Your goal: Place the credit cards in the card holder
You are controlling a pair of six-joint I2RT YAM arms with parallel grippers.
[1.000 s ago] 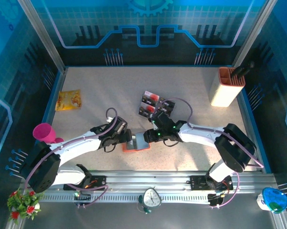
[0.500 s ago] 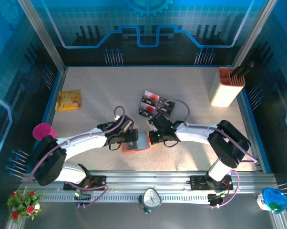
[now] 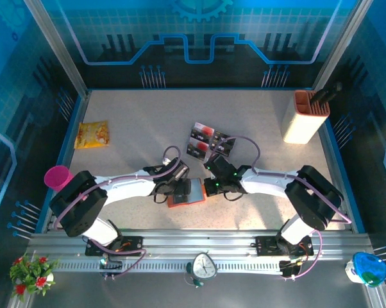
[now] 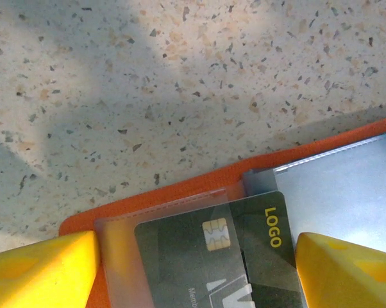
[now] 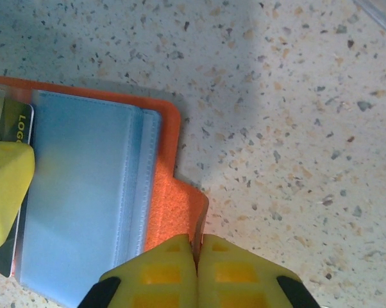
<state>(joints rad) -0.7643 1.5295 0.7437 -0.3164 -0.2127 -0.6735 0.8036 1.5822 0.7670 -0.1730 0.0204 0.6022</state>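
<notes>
While both arms reached inward over the table (image 3: 129, 122) from their bases at the near edge, their wrists came together above the card holder (image 3: 188, 197). It lay opened flat near the middle of the table's near half, orange cover down and pockets up.

The left arm ran low from its shoulder on the left, its forearm stretched rightward and the wrist dipped, which put the left gripper (image 3: 178, 188) at the holder's left side. The right arm folded at a raised elbow on the right and sent its forearm leftward. That set the right gripper (image 3: 210, 186) at the holder's right side, close to its partner.

In the left wrist view the left gripper (image 4: 194, 269) stood wide apart and held nothing, with one yellow finger (image 4: 42, 269) at each lower corner. The fingers straddled a dark card (image 4: 212, 256) bearing a gold chip and the word LOGO. The card lay at a clear pocket of the holder, though how far in could not be told.

In the right wrist view the right gripper (image 5: 197, 250) was closed, its fingers pressed together on the edge of the holder's orange clasp tab (image 5: 177, 212). The tab was on the side away from the dark card.

The other credit cards (image 3: 209, 141) lay on the table just beyond the two grippers, apart from the holder.
</notes>
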